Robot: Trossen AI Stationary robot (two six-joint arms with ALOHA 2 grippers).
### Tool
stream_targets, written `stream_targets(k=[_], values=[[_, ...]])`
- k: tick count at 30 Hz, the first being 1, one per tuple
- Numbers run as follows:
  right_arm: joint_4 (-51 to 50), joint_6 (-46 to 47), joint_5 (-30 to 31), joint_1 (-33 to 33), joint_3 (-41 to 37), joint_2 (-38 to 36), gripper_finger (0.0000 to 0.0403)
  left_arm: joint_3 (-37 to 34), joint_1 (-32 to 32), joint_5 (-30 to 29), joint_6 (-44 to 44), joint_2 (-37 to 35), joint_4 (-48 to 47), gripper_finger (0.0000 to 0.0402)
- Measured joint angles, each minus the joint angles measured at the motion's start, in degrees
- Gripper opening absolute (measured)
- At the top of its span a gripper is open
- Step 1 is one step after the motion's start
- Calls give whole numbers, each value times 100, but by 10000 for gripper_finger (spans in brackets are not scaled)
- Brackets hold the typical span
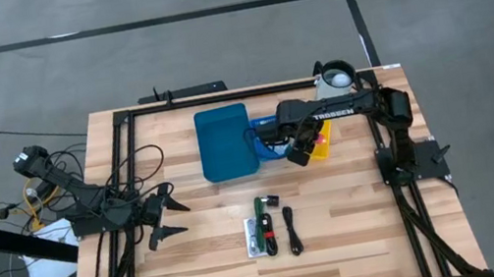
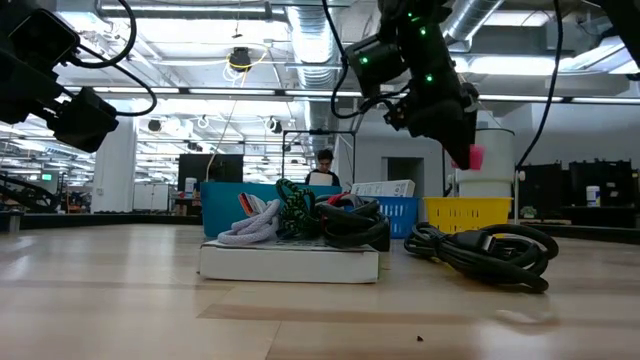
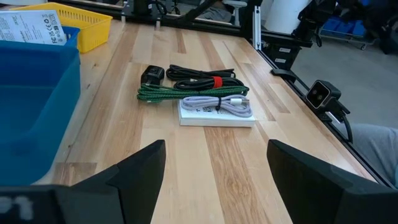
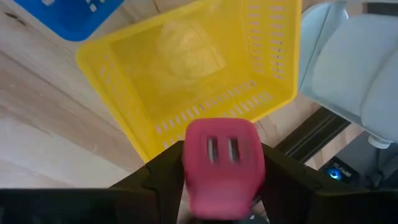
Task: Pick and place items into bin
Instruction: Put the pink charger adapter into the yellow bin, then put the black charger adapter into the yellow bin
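Observation:
My right gripper (image 4: 224, 186) is shut on a small pink block (image 4: 224, 165) with two slots, above the yellow basket (image 4: 186, 68) beside the blue bin (image 1: 226, 142). In the low view the block (image 2: 470, 157) shows under the gripper (image 2: 455, 130). Mid-table lie a white flat box (image 3: 216, 118) with a pale cable on it, a green-and-black braided cable (image 3: 186, 93), a black cable (image 3: 202, 78) and a small black piece (image 3: 152, 74). My left gripper (image 1: 169, 220) waits open at the table's left, touching nothing. My right gripper pinches the pink block by two opposite sides (image 4: 189, 168) between its two fingers, the slotted face turned toward the wrist camera. The fingers slant down from above. The block is lifted clear, over the yellow basket's rim.
A small blue basket (image 1: 262, 141) stands between the bin and the yellow basket. A white cylindrical jug (image 1: 336, 75) stands at the far right by the frame. Black frame rails (image 1: 124, 178) run along the table's sides. A person sits in the room behind.

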Motion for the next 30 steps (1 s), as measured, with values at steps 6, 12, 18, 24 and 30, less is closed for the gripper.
stream_targets(k=[6,12,18,24,30], values=[[26,0,16,0,-5,2,158,0,-2,0,0,-1,0,270],[58,2,121,0,-5,2,179,0,-2,0,0,-1,0,270],[76,2,170,0,-5,2,196,0,-2,0,0,-1,1,270],[96,2,172,0,-5,2,193,0,-1,0,0,-1,0,270],[118,4,170,0,-5,2,192,0,0,0,0,0,0,270]])
